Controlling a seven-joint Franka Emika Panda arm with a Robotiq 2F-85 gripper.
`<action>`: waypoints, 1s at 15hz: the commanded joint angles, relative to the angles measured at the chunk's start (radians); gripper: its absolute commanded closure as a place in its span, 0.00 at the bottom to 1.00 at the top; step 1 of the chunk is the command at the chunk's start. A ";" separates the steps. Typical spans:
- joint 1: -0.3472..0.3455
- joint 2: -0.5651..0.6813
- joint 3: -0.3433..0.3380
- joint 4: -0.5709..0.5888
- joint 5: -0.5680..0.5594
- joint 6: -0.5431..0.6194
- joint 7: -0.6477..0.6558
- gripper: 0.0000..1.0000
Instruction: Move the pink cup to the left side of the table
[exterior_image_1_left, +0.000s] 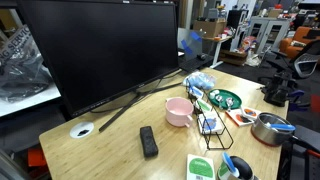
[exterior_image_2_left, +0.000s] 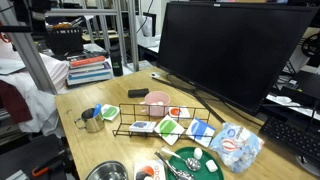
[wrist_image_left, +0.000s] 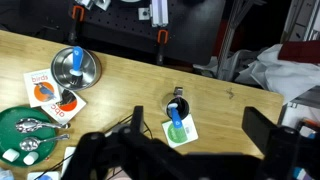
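Note:
The pink cup (exterior_image_1_left: 178, 112) stands upright on the table (exterior_image_1_left: 110, 150) near the big monitor's foot; it also shows in an exterior view (exterior_image_2_left: 156, 98), next to a black remote (exterior_image_2_left: 137, 93). The wrist view shows only a bit of the cup. My gripper (wrist_image_left: 198, 135) is open and empty, its two dark fingers wide apart. It hangs high over a small metal mug with a blue tool (wrist_image_left: 178, 108) and a green-and-white card (wrist_image_left: 180, 131). I can make out the gripper in only one exterior view.
A black wire rack (exterior_image_1_left: 212, 122), a green bowl (exterior_image_1_left: 225, 99), a metal pot (exterior_image_1_left: 268, 128) and a green-and-white container (exterior_image_1_left: 202, 166) crowd one end. The remote (exterior_image_1_left: 148, 141) and the white-ringed cable hole (exterior_image_1_left: 82, 129) lie on the other side. The monitor (exterior_image_1_left: 100, 50) spans the back.

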 joint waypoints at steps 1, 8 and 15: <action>-0.020 0.000 0.015 0.003 0.007 -0.004 -0.009 0.00; -0.024 0.154 0.055 0.109 -0.118 0.056 -0.009 0.00; -0.005 0.303 0.097 0.156 -0.209 0.155 0.004 0.00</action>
